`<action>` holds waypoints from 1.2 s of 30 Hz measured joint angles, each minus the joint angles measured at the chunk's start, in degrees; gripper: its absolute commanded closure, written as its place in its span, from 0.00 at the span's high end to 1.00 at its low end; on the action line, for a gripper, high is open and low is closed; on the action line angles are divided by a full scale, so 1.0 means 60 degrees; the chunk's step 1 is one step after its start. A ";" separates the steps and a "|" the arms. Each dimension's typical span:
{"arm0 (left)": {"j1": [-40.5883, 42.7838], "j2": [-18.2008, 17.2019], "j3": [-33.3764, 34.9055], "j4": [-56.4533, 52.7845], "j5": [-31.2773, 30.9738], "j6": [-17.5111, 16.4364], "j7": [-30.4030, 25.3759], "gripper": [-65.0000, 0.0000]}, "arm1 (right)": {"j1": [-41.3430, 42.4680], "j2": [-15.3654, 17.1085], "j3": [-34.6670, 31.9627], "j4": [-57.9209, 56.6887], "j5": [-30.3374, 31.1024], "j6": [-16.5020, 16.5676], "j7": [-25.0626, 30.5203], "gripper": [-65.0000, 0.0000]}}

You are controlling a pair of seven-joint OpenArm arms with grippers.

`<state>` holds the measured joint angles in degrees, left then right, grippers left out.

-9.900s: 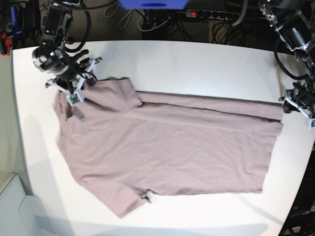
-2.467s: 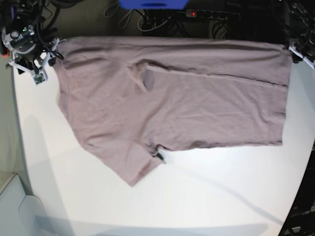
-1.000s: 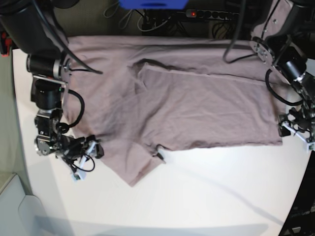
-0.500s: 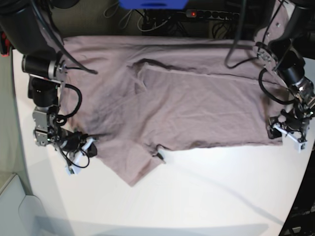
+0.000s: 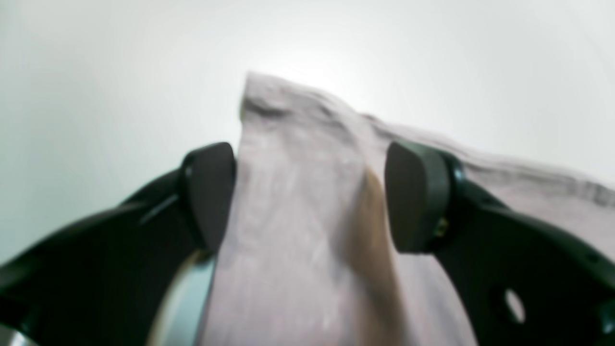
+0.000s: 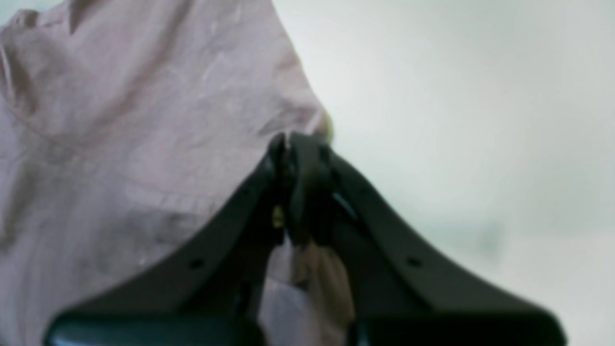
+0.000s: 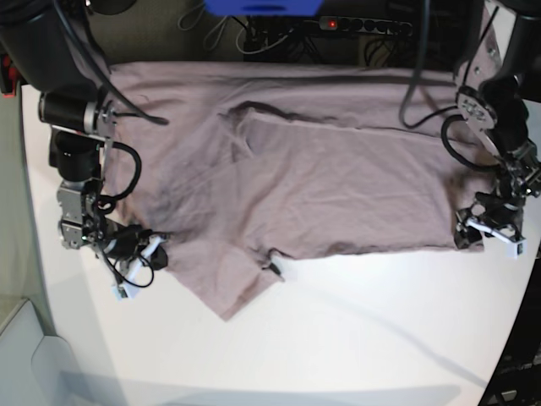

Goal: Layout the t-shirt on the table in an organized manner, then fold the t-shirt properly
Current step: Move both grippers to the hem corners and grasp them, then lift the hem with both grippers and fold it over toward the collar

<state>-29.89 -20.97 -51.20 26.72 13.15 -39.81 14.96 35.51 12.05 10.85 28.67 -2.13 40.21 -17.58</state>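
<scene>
- Bright, even overhead light on the table, with faint grey shadows at its near edge.
- Strong barrel distortion in the base view, corners dark.
- Soft, blurred wrist views; t-shirt out of focus, white glare behind.

Mauve-pink t-shirt spread wrinkled across white table, sleeve folded over.

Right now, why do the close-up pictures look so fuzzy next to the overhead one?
Left wrist view: the t-shirt sits too close to the lens between the open left tool, so it blurs. Right wrist view: soft throughout. Base view: sharp, with edges bowed by the wide lens.
</scene>
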 measured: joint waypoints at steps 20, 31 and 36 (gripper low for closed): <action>-0.0102 -0.0233 0.2131 -0.0448 -0.0160 0.0743 -0.0321 0.00 | 0.0000 0.0004 0.0004 0.0000 0.0036 0.0004 -0.0033 0.00; -0.0503 -0.0353 0.2146 -0.0506 0.0138 0.0645 0.0251 0.00 | 0.0408 0.0000 0.0018 -0.0040 -0.0328 0.0000 -0.0532 0.00; -0.0736 -0.0321 0.2186 -0.0492 0.0171 0.0681 0.0255 0.00 | 0.0667 0.0004 0.0018 -0.0091 -0.0357 0.0004 -0.0630 0.00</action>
<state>-34.30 -22.90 -38.09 23.77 14.17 -35.73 16.49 39.51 12.08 10.96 28.12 -4.27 40.23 -21.37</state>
